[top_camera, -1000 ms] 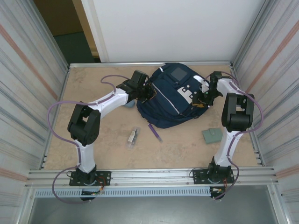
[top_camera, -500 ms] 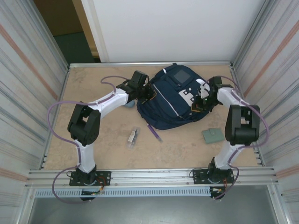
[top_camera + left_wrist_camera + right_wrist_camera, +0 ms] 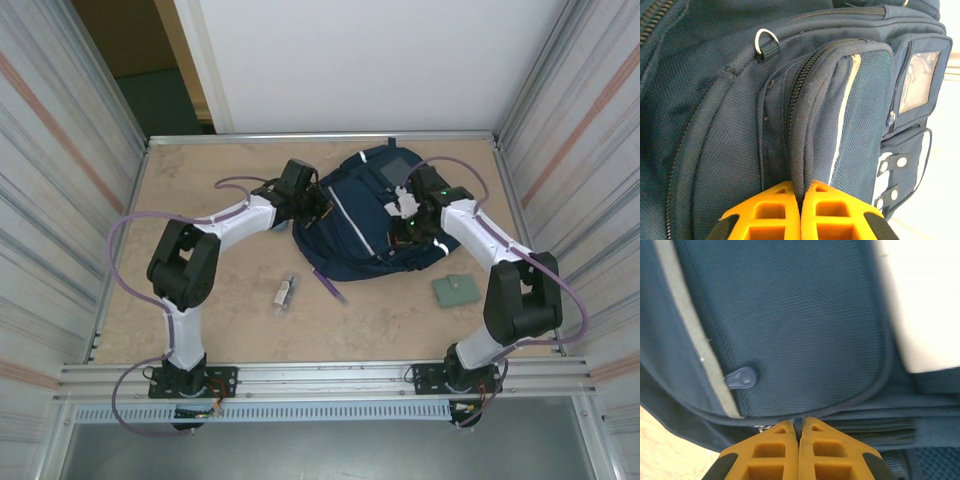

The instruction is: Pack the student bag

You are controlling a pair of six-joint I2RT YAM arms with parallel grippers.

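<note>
While student bag (image 3: 372, 225) lies far-centre on counter (image 3: 200, 290), left end effector (image 3: 800, 194) closed tight on front-pocket edge (image 3: 799, 160), right end effector (image 3: 800, 427) closed tight on zip seam (image 3: 850, 409). Best play: anchor left firm, draw right smoothly along zip, no yanking.

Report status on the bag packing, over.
Left gripper shut on navy backpack, pocket edge. Right gripper shut on its zipper seam. Unpacked: purple pen, green pouch on table.

Both arms bent at the elbow, reaching inward to the far middle.
Left gripper (image 3: 800, 189) is clamped on a fold of the student bag (image 3: 715, 125); right gripper (image 3: 800, 422) has its fingers pressed together.
</note>
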